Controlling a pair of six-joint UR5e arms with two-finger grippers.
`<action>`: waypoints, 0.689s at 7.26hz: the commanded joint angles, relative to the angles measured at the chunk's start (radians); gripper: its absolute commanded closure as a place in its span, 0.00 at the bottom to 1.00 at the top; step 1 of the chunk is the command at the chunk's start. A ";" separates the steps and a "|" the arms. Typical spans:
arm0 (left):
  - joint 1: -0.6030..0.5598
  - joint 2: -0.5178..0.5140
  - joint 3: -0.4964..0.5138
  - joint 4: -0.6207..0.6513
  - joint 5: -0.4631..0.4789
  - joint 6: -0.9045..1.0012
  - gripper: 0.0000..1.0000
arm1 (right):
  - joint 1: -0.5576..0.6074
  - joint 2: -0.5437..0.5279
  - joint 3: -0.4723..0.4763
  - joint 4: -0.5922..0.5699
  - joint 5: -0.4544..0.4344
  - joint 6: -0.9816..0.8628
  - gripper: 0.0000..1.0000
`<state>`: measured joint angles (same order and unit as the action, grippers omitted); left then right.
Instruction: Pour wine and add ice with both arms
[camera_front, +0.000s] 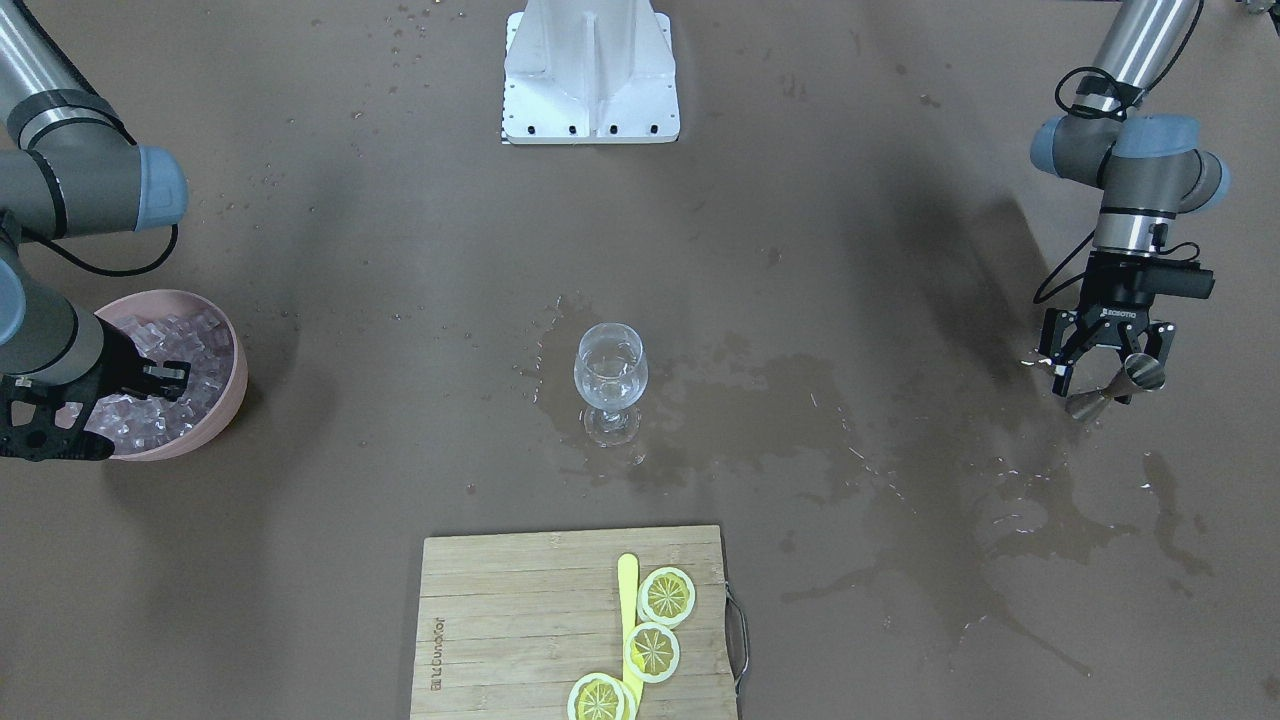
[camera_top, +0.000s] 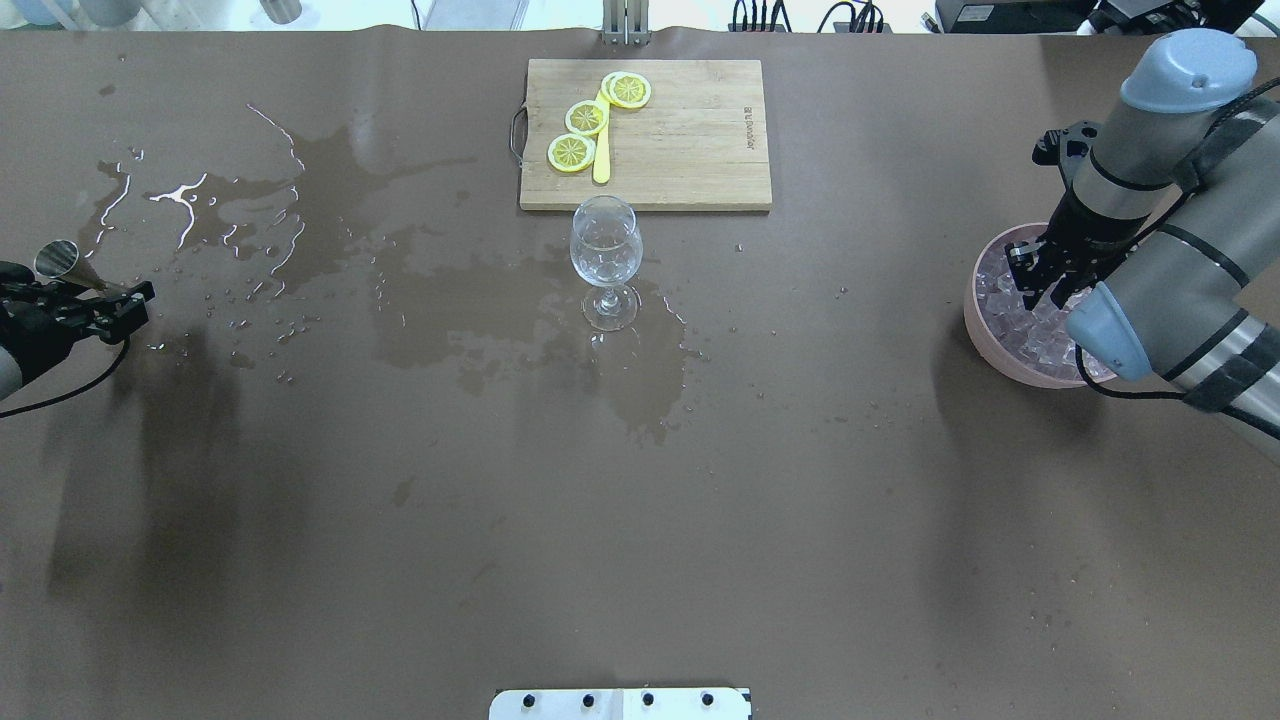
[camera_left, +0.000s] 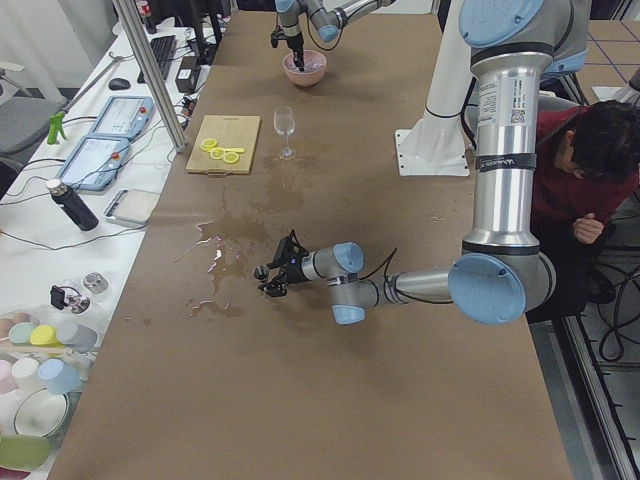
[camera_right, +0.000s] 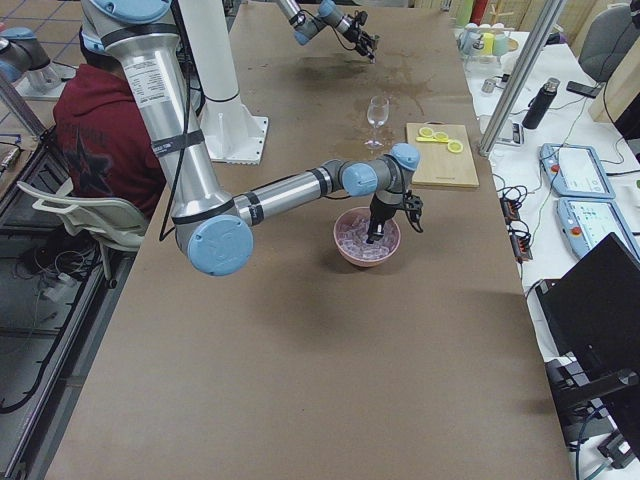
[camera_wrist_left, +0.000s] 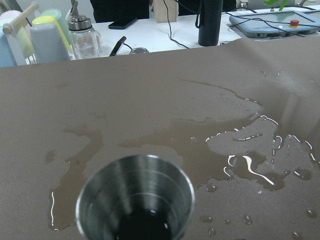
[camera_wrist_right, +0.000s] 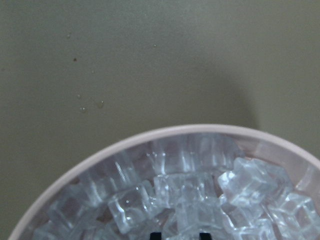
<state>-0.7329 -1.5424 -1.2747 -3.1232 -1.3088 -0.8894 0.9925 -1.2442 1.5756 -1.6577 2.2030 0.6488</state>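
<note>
While the right gripper (camera_front: 175, 378) pokes into the small clear ice cubes (camera_wrist_right: 185, 190) in the round pink bowl (camera_front: 236, 385), I cannot tell if it is pinching. The left gripper (camera_front: 1108, 372) squeezes a shiny metal cup (camera_wrist_left: 135, 192).

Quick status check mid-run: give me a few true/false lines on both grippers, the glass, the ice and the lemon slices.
The right gripper is down in the pink bowl of ice. True.
The left gripper holds a metal jigger. True.
The wine glass stands on the cutting board. False: it stands on the table, off the board, in a wet patch.
The lemon slices lie in the bowl. False: they lie on the cutting board.
</note>
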 joint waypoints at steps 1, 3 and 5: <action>-0.006 -0.004 0.001 0.000 -0.001 -0.002 0.19 | 0.002 0.000 0.027 -0.020 0.001 0.000 0.86; -0.008 -0.004 0.008 0.000 0.000 -0.010 0.19 | 0.003 -0.004 0.081 -0.065 0.000 -0.001 0.84; -0.019 -0.002 0.009 0.000 -0.001 -0.013 0.19 | 0.006 -0.015 0.107 -0.065 -0.005 -0.005 0.84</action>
<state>-0.7452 -1.5453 -1.2667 -3.1232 -1.3090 -0.8996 0.9975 -1.2511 1.6627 -1.7194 2.2007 0.6469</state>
